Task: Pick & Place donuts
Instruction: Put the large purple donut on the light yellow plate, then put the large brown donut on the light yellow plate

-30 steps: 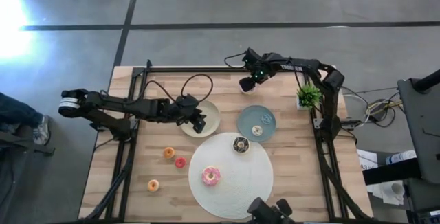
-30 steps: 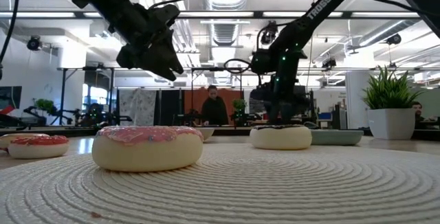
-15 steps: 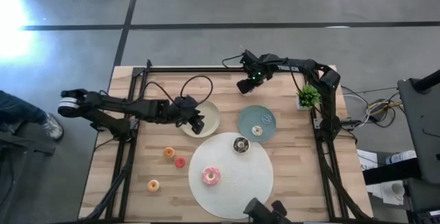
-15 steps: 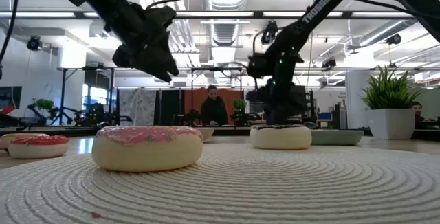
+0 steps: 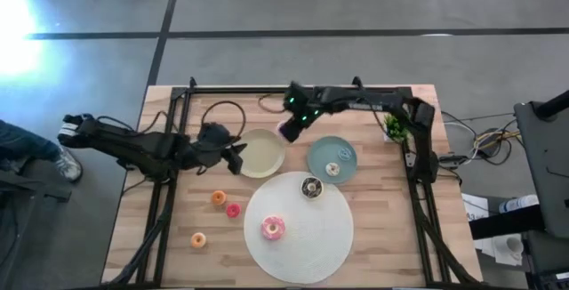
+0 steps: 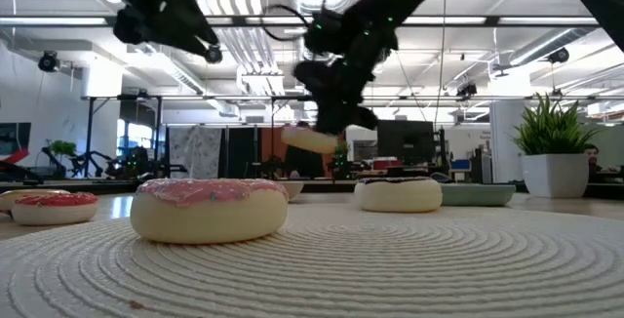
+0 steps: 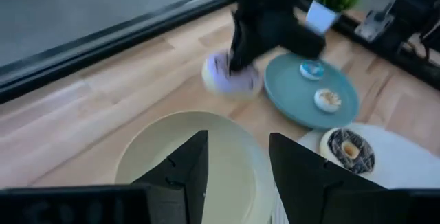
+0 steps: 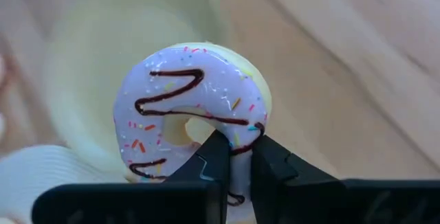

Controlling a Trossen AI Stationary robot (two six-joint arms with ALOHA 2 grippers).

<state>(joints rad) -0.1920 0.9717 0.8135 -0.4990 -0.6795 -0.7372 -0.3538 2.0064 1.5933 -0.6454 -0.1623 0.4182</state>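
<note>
1. One pale pink-white donut (image 8: 192, 124) with dark chocolate squiggles and sprinkles hangs in the air, pinched through its ring wall by the right gripper (image 8: 232, 157), whose jaws are clamped on its lower edge. In the overhead view it sits between the beige plate (image 5: 260, 153) and the teal plate (image 5: 331, 158), just off the beige rim. Gripping the ring wall, not the whole width, looks like a way to keep narrow jaws secure on a soft toy.
2. The carry height keeps the donut clear of both plates; judging by the direction of reach, the beige plate is the likely drop spot, though that is only a guess.
3. Other donuts lie at rest: a bright pink donut (image 5: 273, 229) and a chocolate donut (image 5: 311, 187) on the white mat (image 5: 302, 254), two minis on the teal plate, and three minis (image 5: 218, 198) on the bare tabletop (image 5: 160, 254) left of the mat.
4. The left gripper (image 7: 237, 162) hovers beside the beige plate on its left side, jaws apart and holding nothing, apparently out of the right arm's way.
5. A potted plant (image 5: 396, 124) stands at the right edge, well apart from the action.
</note>
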